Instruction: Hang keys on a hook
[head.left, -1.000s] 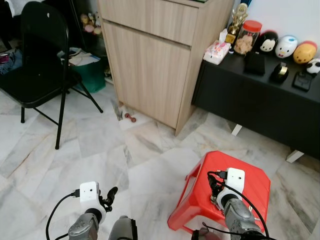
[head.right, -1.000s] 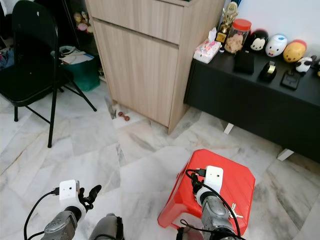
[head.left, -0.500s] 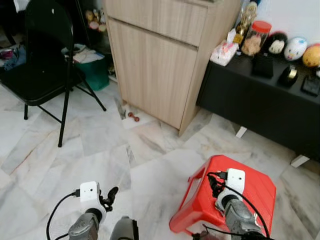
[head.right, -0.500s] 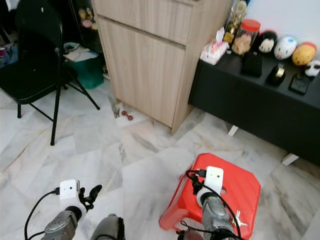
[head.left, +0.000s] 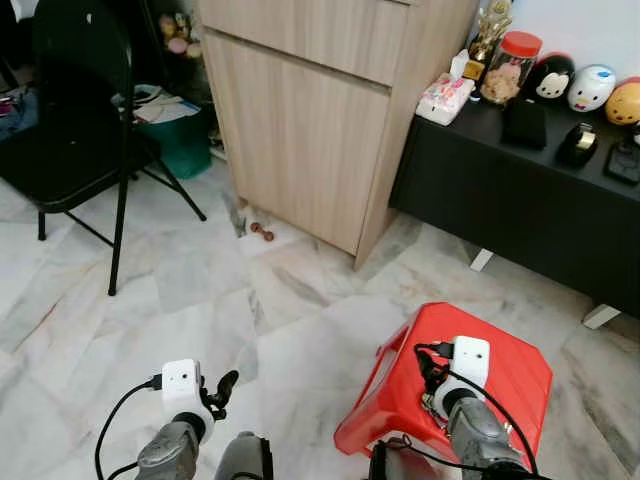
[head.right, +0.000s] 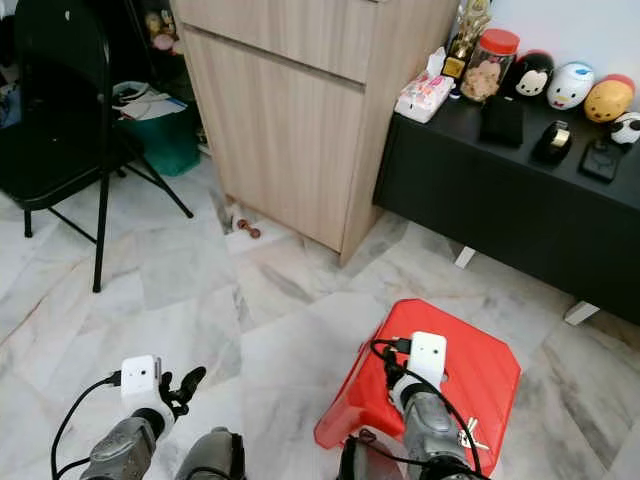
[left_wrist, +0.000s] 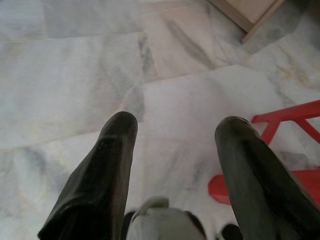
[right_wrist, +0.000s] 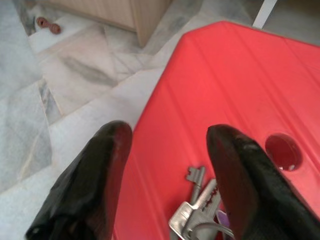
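Since a second ago only the camera and both grippers shifted; nothing else moved. Bunch of silver metal keys (right_wrist: 200, 212) lay near red plastic stool's (right_wrist: 225, 75) near edge. Right gripper (right_wrist: 167, 150), fingers apart, hovered above, apparently lining up. Left gripper (left_wrist: 172, 150) idled apart over marble floor (left_wrist: 75, 75).

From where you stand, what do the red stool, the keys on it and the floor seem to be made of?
The red stool looks like moulded plastic: uniform glossy red, soft ribs and a round hole. The keys appear to be metal, silvery and dull-shining with cut teeth. The floor seems polished marble or marble-look tile: pale grey veins and straight joints. I cannot tell which.
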